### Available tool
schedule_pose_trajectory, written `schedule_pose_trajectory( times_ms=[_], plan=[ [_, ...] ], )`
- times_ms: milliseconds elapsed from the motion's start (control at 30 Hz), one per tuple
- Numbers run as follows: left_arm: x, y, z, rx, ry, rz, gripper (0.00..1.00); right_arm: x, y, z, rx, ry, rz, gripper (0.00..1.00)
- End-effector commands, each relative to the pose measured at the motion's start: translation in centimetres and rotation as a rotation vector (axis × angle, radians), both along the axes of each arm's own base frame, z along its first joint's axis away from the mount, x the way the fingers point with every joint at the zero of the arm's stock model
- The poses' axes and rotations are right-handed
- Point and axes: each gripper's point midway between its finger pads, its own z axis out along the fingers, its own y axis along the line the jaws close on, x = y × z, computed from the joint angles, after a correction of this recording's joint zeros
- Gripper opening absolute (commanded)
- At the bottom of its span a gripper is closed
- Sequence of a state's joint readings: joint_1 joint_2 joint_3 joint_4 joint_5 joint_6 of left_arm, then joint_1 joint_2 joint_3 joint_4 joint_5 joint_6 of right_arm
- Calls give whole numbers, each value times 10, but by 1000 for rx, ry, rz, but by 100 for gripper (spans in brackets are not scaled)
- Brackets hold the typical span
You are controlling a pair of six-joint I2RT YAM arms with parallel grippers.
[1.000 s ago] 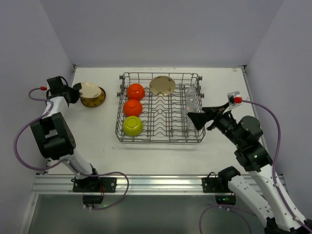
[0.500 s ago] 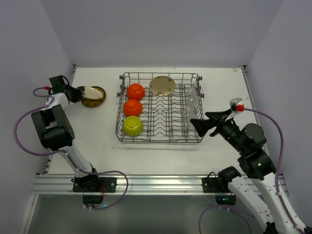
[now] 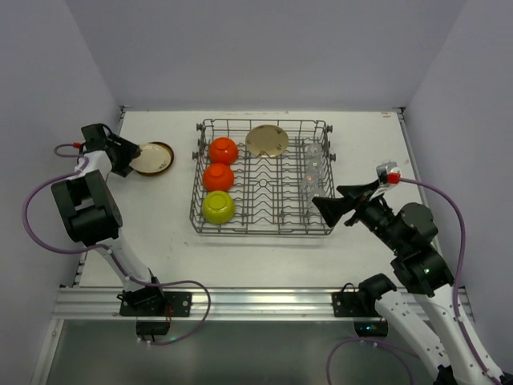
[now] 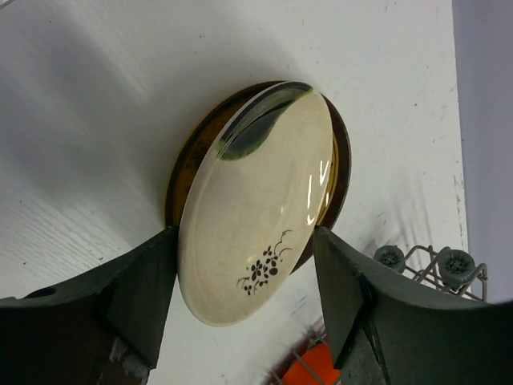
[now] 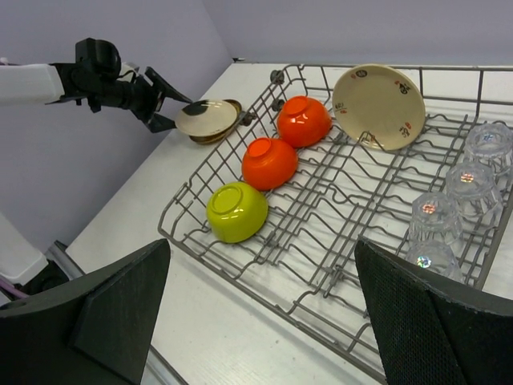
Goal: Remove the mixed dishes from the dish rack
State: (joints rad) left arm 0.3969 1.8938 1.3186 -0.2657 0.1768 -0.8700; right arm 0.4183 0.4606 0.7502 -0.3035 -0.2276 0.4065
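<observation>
The dish rack [image 3: 264, 230] [image 5: 210, 251] holds two orange bowls [image 3: 224, 150] [image 3: 218, 176], a yellow-green bowl [image 3: 218, 207] [image 5: 236, 212], an upright beige plate [image 3: 267, 140] [image 5: 378, 95] and several clear glasses [image 3: 311, 172] [image 5: 437, 212]. Left of the rack, a cream plate with a dark flower [image 3: 149, 156] [image 4: 256, 216] rests on a brown-rimmed plate [image 4: 191, 160]. My left gripper [image 3: 128, 155] [image 4: 244, 233] is open, with a finger on each side of the cream plate's near rim. My right gripper [image 3: 325, 204] [image 5: 263, 245] hangs wide open over the rack's near right corner and holds nothing.
The left wall [image 3: 48, 96] stands close behind the left gripper. The metal rail [image 3: 240, 301] runs along the table's near edge. Purple cables [image 3: 449, 200] loop off both arms. The rack's grey knobs [image 4: 457, 261] show just right of the stacked plates.
The left gripper has lowered the cream plate, still tilted, onto the brown-rimmed plate and opened its jaws. The right arm drew back slightly toward the near side.
</observation>
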Motion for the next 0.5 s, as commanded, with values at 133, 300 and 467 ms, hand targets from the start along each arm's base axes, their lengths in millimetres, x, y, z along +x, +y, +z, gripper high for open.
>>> schedule_pose_trajectory(
  times_ms=[133,300,467],
  plan=[
    [6,8,15,48,6,-30,72,8,18,-7,-30,80,78,99],
    [3,3,8,24,34,-50,80,17,26,-18,-36,127,98,99],
    [9,-8,9,25,44,-82,86,18,29,-26,-54,161,117,99]
  ],
)
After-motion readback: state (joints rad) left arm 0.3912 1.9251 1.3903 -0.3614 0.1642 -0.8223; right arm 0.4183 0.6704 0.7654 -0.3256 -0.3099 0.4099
